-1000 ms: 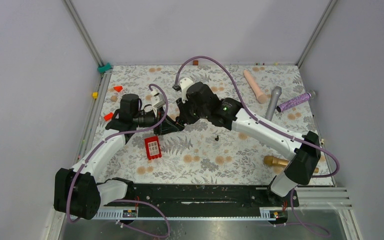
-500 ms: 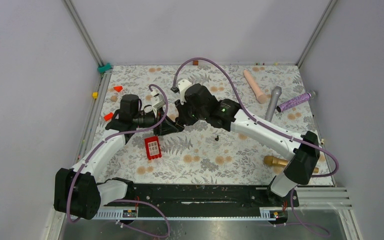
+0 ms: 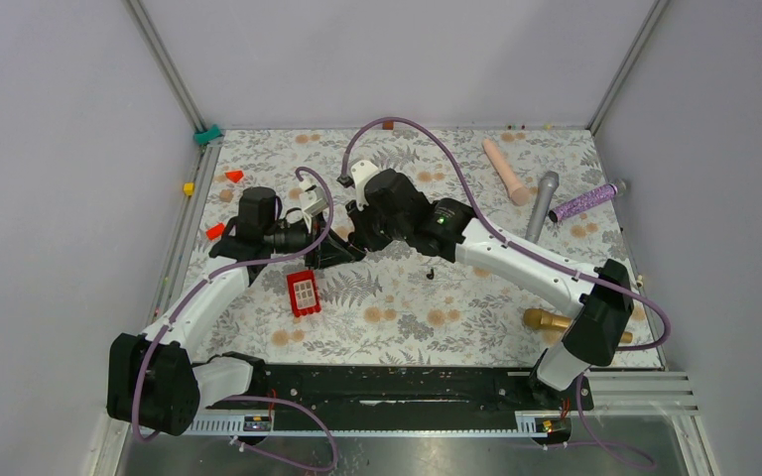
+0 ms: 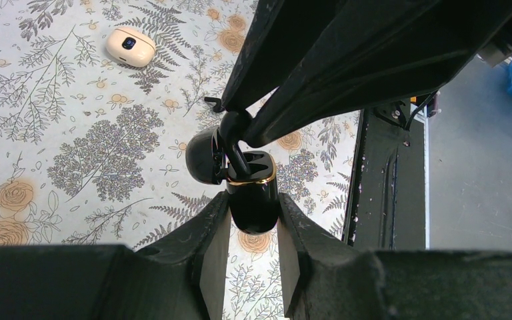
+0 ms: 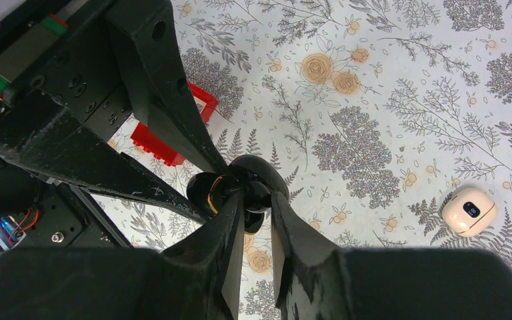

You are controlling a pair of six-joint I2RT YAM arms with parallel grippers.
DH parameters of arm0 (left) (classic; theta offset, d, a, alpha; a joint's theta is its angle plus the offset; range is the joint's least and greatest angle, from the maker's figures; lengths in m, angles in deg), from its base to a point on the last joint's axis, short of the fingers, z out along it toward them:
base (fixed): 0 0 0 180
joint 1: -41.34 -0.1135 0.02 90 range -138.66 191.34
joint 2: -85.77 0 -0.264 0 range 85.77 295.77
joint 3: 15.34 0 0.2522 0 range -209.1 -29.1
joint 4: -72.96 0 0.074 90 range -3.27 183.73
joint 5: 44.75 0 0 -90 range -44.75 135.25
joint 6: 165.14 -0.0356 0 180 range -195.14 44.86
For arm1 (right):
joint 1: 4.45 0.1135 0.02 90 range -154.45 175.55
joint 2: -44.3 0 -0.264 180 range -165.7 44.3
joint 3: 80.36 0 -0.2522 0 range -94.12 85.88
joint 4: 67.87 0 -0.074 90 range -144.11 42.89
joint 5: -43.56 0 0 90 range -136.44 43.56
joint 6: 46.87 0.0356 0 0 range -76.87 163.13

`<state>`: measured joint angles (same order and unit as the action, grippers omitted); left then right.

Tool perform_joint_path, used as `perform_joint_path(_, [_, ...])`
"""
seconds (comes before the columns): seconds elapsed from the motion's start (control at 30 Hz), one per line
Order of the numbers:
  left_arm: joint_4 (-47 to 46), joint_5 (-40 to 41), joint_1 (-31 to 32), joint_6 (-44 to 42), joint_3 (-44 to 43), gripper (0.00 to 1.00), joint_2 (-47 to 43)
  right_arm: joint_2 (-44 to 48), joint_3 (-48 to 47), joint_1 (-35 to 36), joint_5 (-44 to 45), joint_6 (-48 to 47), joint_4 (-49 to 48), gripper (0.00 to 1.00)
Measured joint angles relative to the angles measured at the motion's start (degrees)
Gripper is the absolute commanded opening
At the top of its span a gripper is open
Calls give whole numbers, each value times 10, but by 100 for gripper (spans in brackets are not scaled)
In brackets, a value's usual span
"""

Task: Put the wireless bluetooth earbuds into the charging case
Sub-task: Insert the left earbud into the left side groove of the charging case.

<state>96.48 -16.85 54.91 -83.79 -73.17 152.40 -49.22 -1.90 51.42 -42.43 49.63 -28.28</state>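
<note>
"Where does everything sit?"

"Over the flowered surface (image 3: pixel 476 297), the left hand (image 4: pixel 253 198) is clamped tight on the black charging case (image 4: pixel 252 212), which has its lid swung open. The right hand (image 5: pixel 257 200) pinches one earbud (image 4: pixel 232 130), with the stem at the case's mouth."

"How will they handle?"

"Both look light, hard and glossy, so probably slippery. Grip the case by its sides and the earbud by its bulb, leaving the stem free."
</note>
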Motion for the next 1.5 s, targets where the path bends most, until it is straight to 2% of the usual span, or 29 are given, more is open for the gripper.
perform_joint_path(1.13, [10,1,0,4,5,0,0,1,15,-1,-34,43,8,17])
perform_joint_path(1.3, [10,2,1,4,5,0,0,1,20,-1,-37,43,4,25])
perform_joint_path(1.5, [10,5,0,3,5,0,0,3,20,-1,-43,40,5,41])
